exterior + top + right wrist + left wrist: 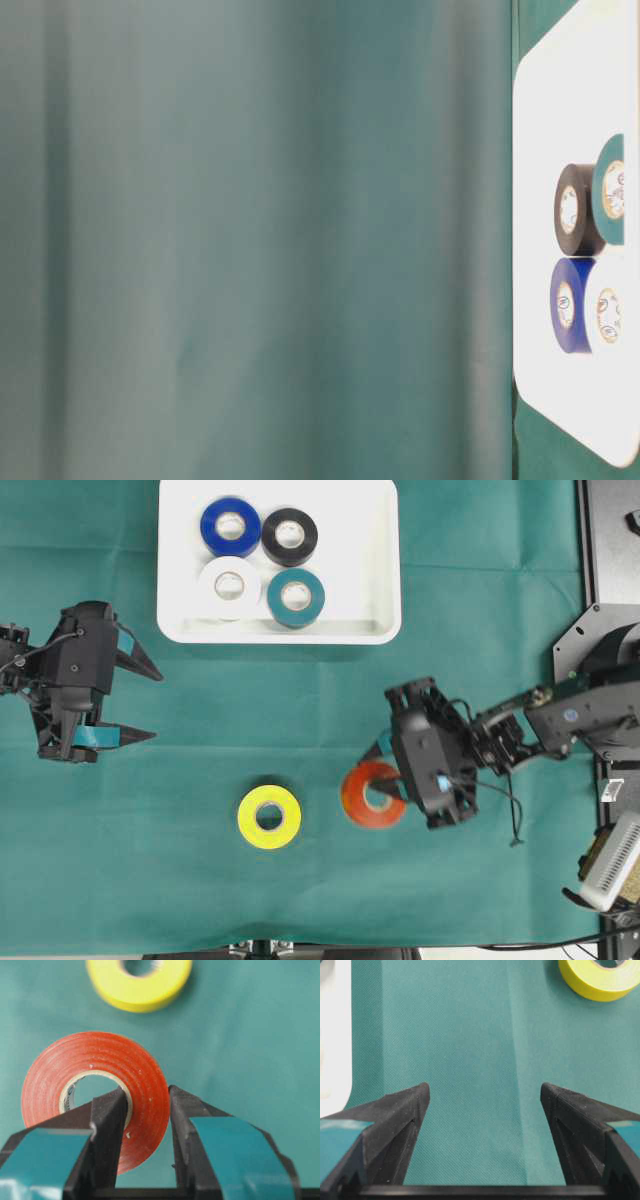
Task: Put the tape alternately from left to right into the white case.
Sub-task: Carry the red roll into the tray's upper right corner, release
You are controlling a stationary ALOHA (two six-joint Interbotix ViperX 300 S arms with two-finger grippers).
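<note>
On the green cloth [470, 600] near the lower middle of the overhead view, the right gripper [146, 1110] is clamped on the wall of the red-orange roll [95, 1085], one finger inside the pale core and the other against the outer face. From above, its black body hides the right side of that roll [368, 795]. The yellow roll [269, 817] lies flat just left of it, apart from it and cut off at the top in both wrist views. The left gripper [135, 702] hangs over bare cloth at the left with its jaws spread wide and nothing between them. Inside the white case [375, 570] sit the blue [230, 526], black [289, 536], white [229, 586] and teal [296, 597] rolls, packed two by two. The table-level view is turned sideways and mostly blurred cloth, showing only part of the case.
</note>
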